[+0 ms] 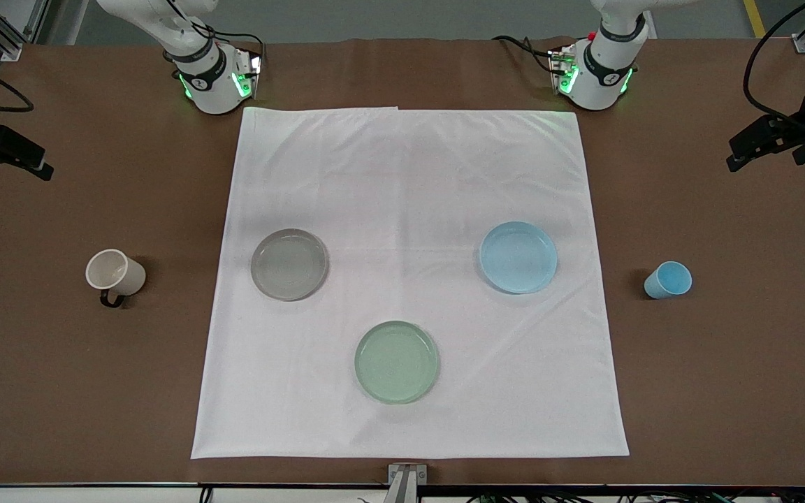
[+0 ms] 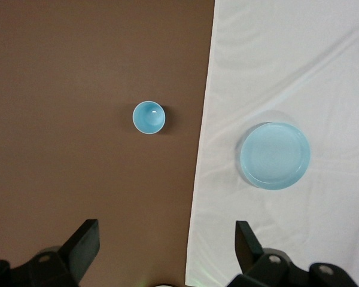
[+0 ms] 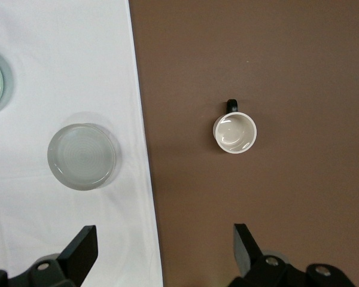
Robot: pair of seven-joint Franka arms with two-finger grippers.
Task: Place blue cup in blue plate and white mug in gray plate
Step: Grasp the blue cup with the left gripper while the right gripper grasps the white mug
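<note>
Blue cup (image 1: 668,280), white mug (image 1: 115,273) upright on table; blue plate (image 1: 518,257), gray plate (image 1: 289,265) empty.

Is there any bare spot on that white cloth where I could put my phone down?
Plenty. The white cloth is bare between the robot bases and the gray plate and blue plate, and also between those two. The green plate fills the middle nearer the camera. The white mug and blue cup stand on brown table.

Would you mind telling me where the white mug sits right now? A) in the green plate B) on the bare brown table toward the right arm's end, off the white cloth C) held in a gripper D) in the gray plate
B: the white mug stands on the brown table, off the white cloth, apart from the empty gray plate.
</note>
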